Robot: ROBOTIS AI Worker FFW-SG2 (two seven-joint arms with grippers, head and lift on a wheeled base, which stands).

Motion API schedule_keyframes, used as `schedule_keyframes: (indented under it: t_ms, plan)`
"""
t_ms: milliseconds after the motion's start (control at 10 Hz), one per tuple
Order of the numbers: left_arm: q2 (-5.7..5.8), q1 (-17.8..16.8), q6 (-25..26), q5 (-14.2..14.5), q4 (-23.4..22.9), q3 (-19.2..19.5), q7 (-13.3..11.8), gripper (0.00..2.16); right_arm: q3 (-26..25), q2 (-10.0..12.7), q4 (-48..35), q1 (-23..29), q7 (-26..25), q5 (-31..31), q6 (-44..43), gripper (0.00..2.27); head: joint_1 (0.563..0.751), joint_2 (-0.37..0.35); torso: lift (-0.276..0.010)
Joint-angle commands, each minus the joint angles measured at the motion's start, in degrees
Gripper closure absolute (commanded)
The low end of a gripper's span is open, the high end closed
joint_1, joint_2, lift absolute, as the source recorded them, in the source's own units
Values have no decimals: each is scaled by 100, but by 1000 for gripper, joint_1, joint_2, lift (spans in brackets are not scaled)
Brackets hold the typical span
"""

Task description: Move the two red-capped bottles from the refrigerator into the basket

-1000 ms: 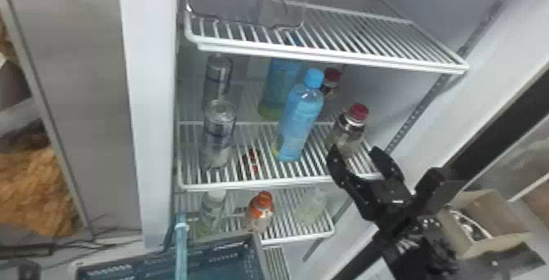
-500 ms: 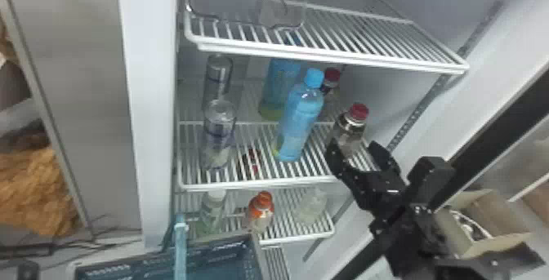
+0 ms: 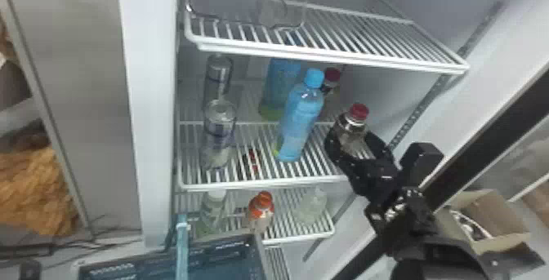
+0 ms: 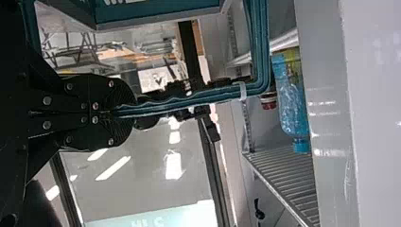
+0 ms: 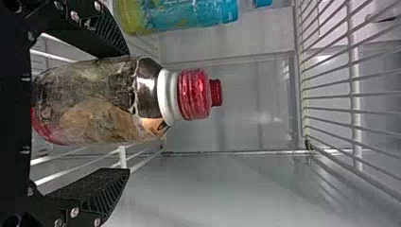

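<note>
1. Red-capped and upright, the front bottle (image 3: 352, 126) stands near the edge of the middle shelf (image 3: 261, 185), which probably makes it the easier first pick.
2. The right gripper (image 3: 351, 137) has its fingers apart, one either side of that bottle's body; a side approach seems chosen to give the flat fingers a straight wall to press. The bottle sits nearer one finger, so closing may nudge it sideways.
3. The rear bottle (image 3: 331, 78), also red-capped, is on the same shelf, partly behind the blue bottle (image 3: 301, 116) (an awkward neighbour, easily knocked), so it likely comes second.
4. The left gripper (image 4: 116, 113) is pinched together on the handle (image 4: 189, 100) of the basket (image 3: 235, 254), presumably to keep it low before the refrigerator, ready for both bottles.
</note>
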Motion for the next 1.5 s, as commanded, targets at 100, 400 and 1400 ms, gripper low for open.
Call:
schedule_keyframes:
  t_ms: [100, 400, 1400]
  plan:
    - [6, -1, 0, 11, 0, -7, 0, 1200, 26, -65, 549, -334, 280, -179, 7, 673, 695, -350, 0]
    - [15, -1, 0, 23, 0, -7, 9, 1202, 15, -91, 577, -334, 324, -201, -63, 1248, 695, -350, 0]
    - [-12, 27, 0, 23, 0, 27, 9, 1200, -214, -21, -2066, 1523, 271, -910, 471, 1280, 695, -350, 0]
